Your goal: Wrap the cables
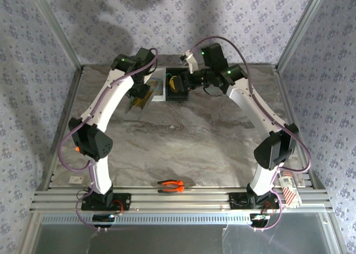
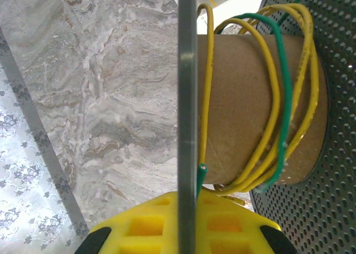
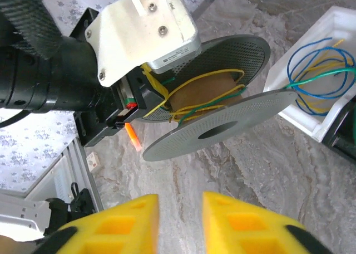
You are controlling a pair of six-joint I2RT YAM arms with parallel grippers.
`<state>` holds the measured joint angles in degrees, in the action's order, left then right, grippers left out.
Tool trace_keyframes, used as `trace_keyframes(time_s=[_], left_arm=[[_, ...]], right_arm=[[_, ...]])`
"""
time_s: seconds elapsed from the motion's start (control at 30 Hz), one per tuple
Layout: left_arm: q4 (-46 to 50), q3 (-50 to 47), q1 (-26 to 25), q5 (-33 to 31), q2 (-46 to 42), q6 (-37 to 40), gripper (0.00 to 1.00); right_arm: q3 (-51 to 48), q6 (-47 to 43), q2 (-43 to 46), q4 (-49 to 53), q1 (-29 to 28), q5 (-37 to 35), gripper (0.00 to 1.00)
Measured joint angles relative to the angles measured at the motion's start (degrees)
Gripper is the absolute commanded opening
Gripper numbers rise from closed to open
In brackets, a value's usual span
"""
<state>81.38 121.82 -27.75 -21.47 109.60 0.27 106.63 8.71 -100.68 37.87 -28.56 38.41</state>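
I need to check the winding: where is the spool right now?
In the right wrist view the spool sits centre frame, clamped by the left gripper, beside the white tray of loose cables.

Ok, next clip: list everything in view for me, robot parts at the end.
spool: 1, grey perforated flanges, cardboard core, far end of table
wound cables: few turns, yellow and green, around spool core
loose cables: one bundle, blue, yellow, green, in white tray
white tray: 1, white, beside spool
pliers: 1, orange handles, near edge between arm bases
table: 1, grey marble
left claw: 1, yellow, shut on spool flange
right claw: 1, yellow, open, facing spool
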Motion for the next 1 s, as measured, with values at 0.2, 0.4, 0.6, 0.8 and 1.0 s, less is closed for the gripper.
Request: trace_keyframes(time_s=[0.2,0.4,0.6,0.8,1.0], left_arm=[[0.04,0.02,-0.15,-1.36,0.00,-0.13,0.00],[-0.04,-0.11,-1.60,-4.15,-0.44,1.57,0.00],[-1.99,-2.43,-4.11,-4.35,-5.27,4.24,0.00],[-3.19,-2.43,-5.29,-2.73,-9.60,6.38,0.00],[-3.43,-2.43,-6.38,-0.74,-10.29,7.67,0.00]], right_arm=[[-4.39,0.85,0.44,-1.86,2.23,0.42,0.54],[-6.71,-0.55,1.27,-1.25,6.47,-0.07,0.71],[-10.08,-3.61,3.93,0.33,12.15,-1.16,0.76],[-14.91,-7.78,3.50,0.90,16.92,-2.64,0.78],[-15.56,-11.19,-0.28,0.90,18.69,-3.65,0.79]])
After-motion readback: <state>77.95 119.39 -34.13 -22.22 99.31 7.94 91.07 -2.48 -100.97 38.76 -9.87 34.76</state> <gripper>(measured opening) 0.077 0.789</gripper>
